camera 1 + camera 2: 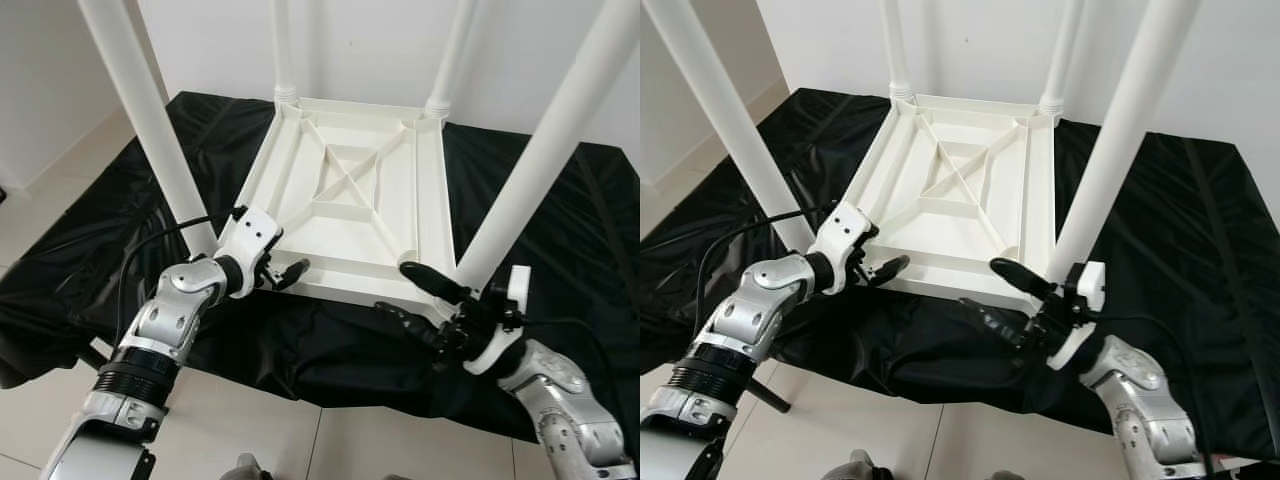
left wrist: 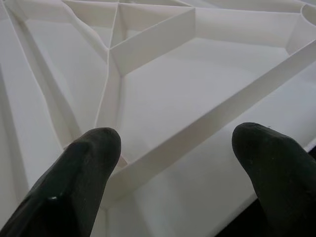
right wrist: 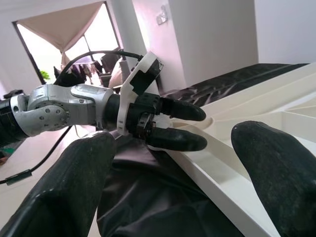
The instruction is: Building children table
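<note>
On black cloth [image 1: 120, 230] table [image 1: 345, 190] lies inverted, legs up; your left gripper [image 1: 283, 272] and right gripper [image 1: 425, 300], both open, are above near rim, likely to lift.

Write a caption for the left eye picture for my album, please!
Both tools, left and right, open at the near edge of an upside-down white table on black cloth.

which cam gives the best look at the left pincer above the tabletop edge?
Right wrist view: it shows the left pincer side-on, both fingers above the near rim of the upturned tabletop. The eye views show it smaller, from above. The left wrist view shows two fingertips over ribs.
</note>
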Motion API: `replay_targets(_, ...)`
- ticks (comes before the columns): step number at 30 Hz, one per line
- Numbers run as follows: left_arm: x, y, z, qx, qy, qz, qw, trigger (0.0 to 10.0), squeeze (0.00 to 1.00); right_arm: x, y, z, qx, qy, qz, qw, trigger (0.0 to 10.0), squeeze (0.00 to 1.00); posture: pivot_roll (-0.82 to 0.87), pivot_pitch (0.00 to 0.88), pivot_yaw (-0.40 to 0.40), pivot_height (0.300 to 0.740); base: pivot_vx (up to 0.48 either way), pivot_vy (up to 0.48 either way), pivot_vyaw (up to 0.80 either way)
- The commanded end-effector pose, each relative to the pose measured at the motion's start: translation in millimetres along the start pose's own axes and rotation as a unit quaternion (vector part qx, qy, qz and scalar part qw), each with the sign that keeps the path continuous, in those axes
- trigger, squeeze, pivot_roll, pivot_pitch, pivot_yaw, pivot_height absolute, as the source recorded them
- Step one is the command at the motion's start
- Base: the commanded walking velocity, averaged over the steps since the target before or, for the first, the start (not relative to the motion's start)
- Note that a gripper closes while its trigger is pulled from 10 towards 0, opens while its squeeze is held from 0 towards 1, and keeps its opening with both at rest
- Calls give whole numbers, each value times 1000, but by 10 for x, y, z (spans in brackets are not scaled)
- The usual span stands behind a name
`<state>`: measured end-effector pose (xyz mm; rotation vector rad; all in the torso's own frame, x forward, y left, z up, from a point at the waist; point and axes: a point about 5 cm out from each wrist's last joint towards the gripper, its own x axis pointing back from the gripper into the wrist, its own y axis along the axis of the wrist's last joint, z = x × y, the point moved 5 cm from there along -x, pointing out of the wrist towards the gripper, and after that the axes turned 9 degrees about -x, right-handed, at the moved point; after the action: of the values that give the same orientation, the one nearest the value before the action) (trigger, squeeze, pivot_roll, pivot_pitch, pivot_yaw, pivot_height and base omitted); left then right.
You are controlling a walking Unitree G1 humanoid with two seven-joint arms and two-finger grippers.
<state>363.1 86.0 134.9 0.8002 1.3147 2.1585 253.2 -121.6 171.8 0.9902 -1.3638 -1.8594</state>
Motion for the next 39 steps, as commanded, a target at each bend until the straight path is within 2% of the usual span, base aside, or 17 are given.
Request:
replay_targets(1,40,-55,106,10,58,16,998,10000,0,-39,-73,-4,-10,-2,9,1000,10000,0,-3,32,-15,740,0,0,0)
replay_targets(3,58,-71,117,23,76,18,997,10000,0,-90,-99,-7,-13,-4,6,1000,10000,0,12,33,-22,740,0,0,0)
replay_targets(4,75,-77,118,46,95,15,994,10000,0,-139,-130,-3,-18,-3,7,1000,10000,0,18,33,-27,740,0,0,0)
replay_targets(5,75,-77,118,46,95,15,994,10000,0,-139,-130,-3,-18,-3,7,1000,10000,0,18,33,-27,740,0,0,0)
replay_targets(7,122,-109,97,82,132,12,988,10000,0,-228,-153,-25,-27,-13,3,1000,10000,0,30,30,-35,740,0,0,0)
replay_targets(13,225,-185,88,111,185,12,976,10000,0,-333,-124,-118,-35,-52,-16,998,10000,0,42,21,-43,740,0,0,0)
replay_targets(17,253,-174,71,128,201,5,971,10000,0,-391,-126,-189,-35,-81,-19,996,10000,0,49,16,-49,740,0,0,0)
replay_targets(19,247,-157,40,129,198,3,972,10000,0,-410,-144,-210,-36,-88,-17,995,10000,0,55,11,-53,740,0,0,0)
replay_targets(22,184,-72,-123,96,169,1,981,10000,0,-481,-189,-285,-39,-111,-17,993,10000,0,60,6,-57,740,0,0,0)
replay_targets(33,115,87,-247,79,163,-17,983,10000,0,-579,-157,-342,-40,-143,-40,988,10000,0,55,13,-52,740,0,0,0)
replay_targets(39,119,124,-258,97,179,-31,979,10000,0,-594,-138,-410,-39,-180,-49,982,10000,0,42,12,-43,740,0,0,0)
